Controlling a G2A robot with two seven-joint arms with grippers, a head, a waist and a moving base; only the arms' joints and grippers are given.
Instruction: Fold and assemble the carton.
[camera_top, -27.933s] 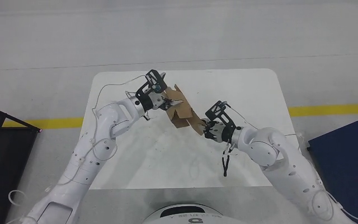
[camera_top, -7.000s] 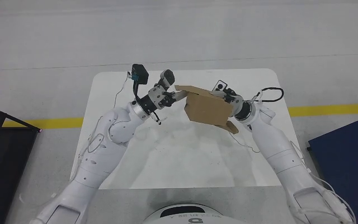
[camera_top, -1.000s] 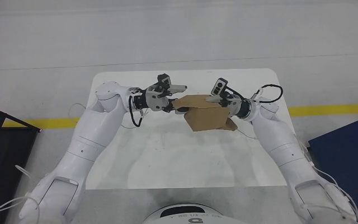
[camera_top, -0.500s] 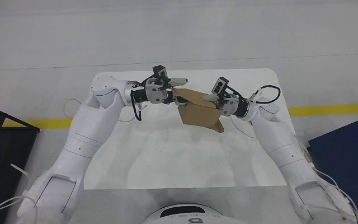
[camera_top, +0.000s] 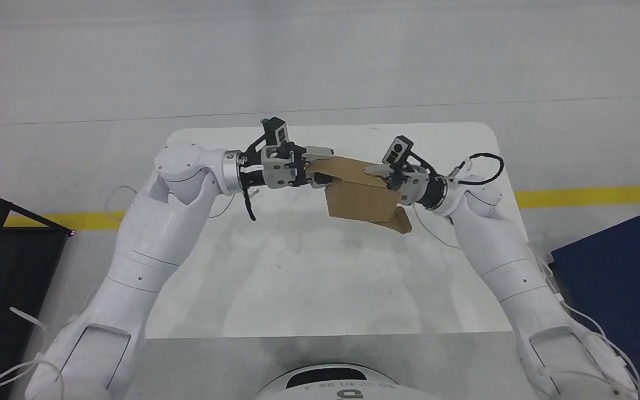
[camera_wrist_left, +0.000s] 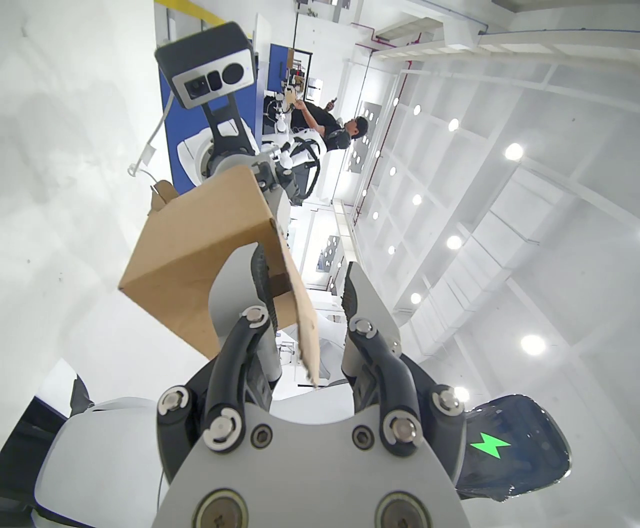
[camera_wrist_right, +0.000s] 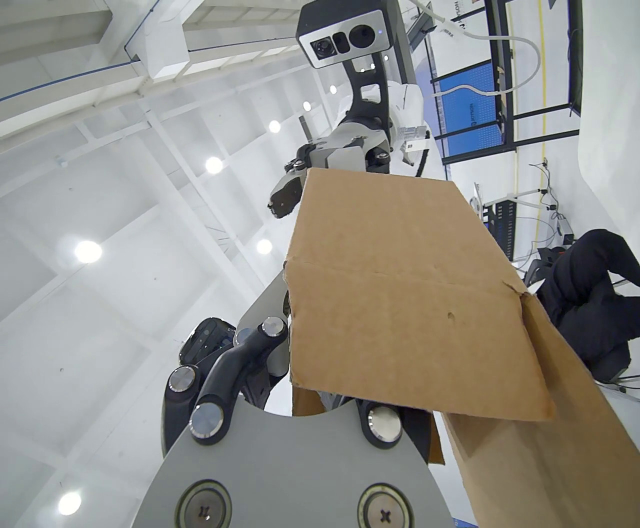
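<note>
The carton (camera_top: 362, 198) hangs above the counter's (camera_top: 300, 290) far half, well in from every edge, its long axis running along the far edge. The right tool (camera_top: 388, 180) is clamped on 1 end flap. The left tool (camera_wrist_left: 303, 272) gapes, 1 jaw inside the open end and 1 outside the wall.

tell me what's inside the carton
One finger of the left hand sits inside the open end of the carton. Deeper in, the cardboard walls cover the view.

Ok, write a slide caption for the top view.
Left gripper and right gripper at opposite ends of the brown carton, over the white table.
</note>
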